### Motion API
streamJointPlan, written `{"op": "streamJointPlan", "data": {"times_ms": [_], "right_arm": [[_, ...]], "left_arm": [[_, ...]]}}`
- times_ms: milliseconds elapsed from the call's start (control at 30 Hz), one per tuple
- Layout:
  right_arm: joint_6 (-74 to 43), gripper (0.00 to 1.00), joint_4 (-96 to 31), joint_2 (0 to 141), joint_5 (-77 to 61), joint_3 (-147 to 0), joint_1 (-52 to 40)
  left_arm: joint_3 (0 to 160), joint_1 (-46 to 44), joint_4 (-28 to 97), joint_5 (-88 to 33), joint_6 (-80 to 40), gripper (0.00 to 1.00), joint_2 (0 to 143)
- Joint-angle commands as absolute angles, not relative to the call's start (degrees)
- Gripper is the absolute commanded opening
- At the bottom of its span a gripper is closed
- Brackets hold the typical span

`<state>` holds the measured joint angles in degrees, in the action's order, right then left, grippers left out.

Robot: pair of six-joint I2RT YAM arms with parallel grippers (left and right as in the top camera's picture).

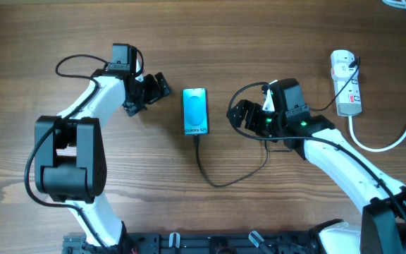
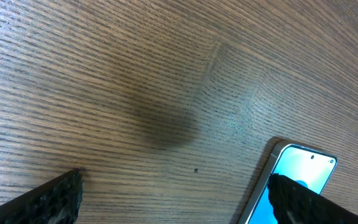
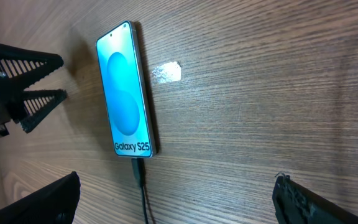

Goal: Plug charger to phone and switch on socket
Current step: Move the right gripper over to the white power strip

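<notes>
With L pincer [image 1: 149, 95] & R pincer [image 1: 242, 117] wide open, empty, press small, prob. stiff switch [image 1: 354, 80] on prob. light, slide-prone power strip [image 1: 345, 95] right of R pincer w/ fingertip.

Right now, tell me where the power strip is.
In the overhead view the white power strip lies on the table's far right, past the right gripper; the Galaxy S25 phone is further left, at centre.
</notes>
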<state>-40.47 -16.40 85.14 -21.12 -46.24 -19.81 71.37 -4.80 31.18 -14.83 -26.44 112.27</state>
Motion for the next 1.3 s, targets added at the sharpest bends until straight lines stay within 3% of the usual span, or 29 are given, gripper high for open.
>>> {"op": "streamJointPlan", "data": {"times_ms": [0, 233, 433, 733, 1033, 1267], "right_arm": [[-40.0, 0.99, -20.3, 83.8, -20.4, -49.6, -19.2], [-37.7, 0.99, -60.8, 83.5, -1.6, -84.2, -15.7], [-46.3, 1.0, -73.9, 88.0, 9.5, -86.6, -6.0], [-46.5, 1.0, -66.5, 97.1, 11.2, -86.6, 14.2], [-48.8, 1.0, -57.6, 99.9, 10.9, -85.6, 18.3], [-49.7, 1.0, -52.3, 113.6, 10.0, -85.6, 21.1]], "left_arm": [[70.5, -4.6, 32.2, -13.8, -26.6, 1.0, 113.1], [70.5, -4.6, 32.2, -13.8, -26.6, 1.0, 113.1], [70.5, -4.6, 32.2, -13.8, -26.6, 1.0, 113.1], [70.5, -4.6, 32.1, -13.8, -26.6, 1.0, 113.1], [70.5, -4.6, 32.2, -13.8, -26.6, 1.0, 113.1], [70.5, -4.6, 32.2, -13.8, -26.6, 1.0, 113.1]]}}
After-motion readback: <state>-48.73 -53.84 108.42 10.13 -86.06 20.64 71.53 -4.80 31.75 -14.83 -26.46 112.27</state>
